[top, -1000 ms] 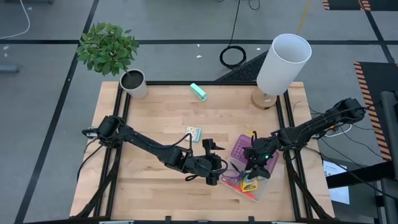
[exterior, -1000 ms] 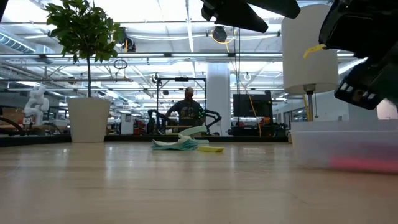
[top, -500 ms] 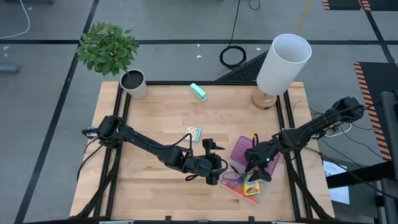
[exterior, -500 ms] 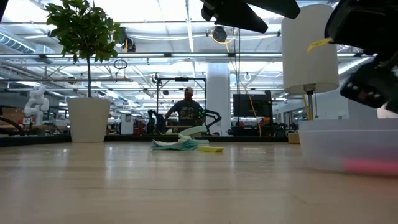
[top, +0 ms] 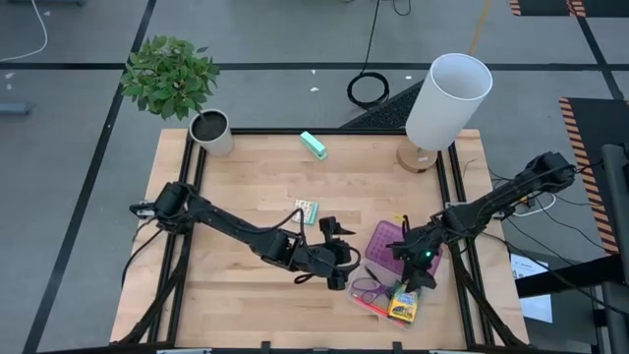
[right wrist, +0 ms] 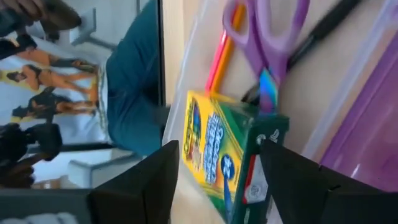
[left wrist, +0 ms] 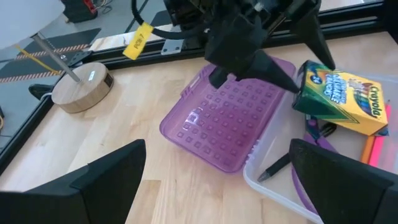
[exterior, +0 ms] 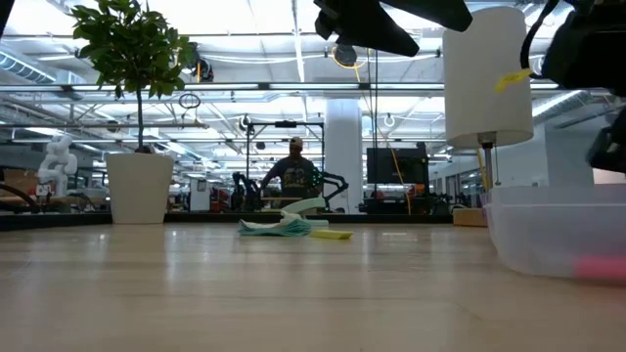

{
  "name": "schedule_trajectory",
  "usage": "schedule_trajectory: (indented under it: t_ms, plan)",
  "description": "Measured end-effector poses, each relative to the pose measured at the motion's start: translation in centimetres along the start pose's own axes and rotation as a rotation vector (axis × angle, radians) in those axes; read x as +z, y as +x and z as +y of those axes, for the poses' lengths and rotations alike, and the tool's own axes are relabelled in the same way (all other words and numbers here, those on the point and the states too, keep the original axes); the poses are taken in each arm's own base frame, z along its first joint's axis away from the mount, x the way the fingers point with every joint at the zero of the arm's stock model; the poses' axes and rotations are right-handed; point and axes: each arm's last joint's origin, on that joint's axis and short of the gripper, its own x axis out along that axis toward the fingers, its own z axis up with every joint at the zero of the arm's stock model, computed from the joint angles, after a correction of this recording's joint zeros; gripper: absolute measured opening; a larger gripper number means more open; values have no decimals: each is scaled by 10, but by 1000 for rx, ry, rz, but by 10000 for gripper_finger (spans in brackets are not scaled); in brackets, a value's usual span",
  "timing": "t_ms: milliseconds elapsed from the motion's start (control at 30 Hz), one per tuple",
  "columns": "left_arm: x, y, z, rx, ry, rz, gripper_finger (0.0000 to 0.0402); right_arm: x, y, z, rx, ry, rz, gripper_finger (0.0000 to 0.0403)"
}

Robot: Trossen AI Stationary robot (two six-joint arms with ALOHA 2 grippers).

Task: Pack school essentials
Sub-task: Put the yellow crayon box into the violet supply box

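Green-yellow crayon box (top: pixel 401 304) lying tilted at the near end of a clear plastic case (left wrist: pixel 273 186), on the near right part of the wooden table (top: pixel 256 187); purple-handled scissors (top: pixel 368 289), an orange pencil (right wrist: pixel 225 51) and a dark pen (left wrist: pixel 273 167) lying in the same case beside it; a purple studded lid (left wrist: pixel 227 118) resting against the case's far side. Right gripper (top: pixel 417 271) poised just above the crayon box, fingers spread on either side of the box top in the right wrist view, not pressed against it. Left gripper (top: pixel 340 268) held high over the table just left of the case, its two dark fingers released and wide apart, grasping nothing. Small multicoloured card (top: pixel 308 209) flat on the table, behind the left gripper and well apart from the case; teal rectangular block (top: pixel 314 146) near the far edge. White lamp (top: pixel 444 103) on a round wooden base at the far right corner; plant (top: pixel 175 79) in a white pot (top: pixel 210 131) at the far left corner; a person (exterior: pixel 294 171) visible in the room beyond, in the low view.
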Motion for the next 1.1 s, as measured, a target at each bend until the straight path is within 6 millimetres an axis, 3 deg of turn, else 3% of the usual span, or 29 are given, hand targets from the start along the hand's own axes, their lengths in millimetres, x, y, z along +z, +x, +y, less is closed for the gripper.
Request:
schedule_trajectory:
  t_ms: [333, 567, 800, 1100]
  plan:
    - [0, 0, 0, 1, 0, 0, 399, -11, -20, 8, 58, 68, 34, 216]
    - [1, 0, 0, 2, -2, -8, 399, -9, -31, 10, -31, -38, -164, 216]
    - [1, 0, 1, 4, -4, -9, 399, 2, -16, 11, -58, -147, -222, 187]
    - [1, 0, 1, 5, -7, -13, 399, -1, 2, 2, -73, -103, -75, 102]
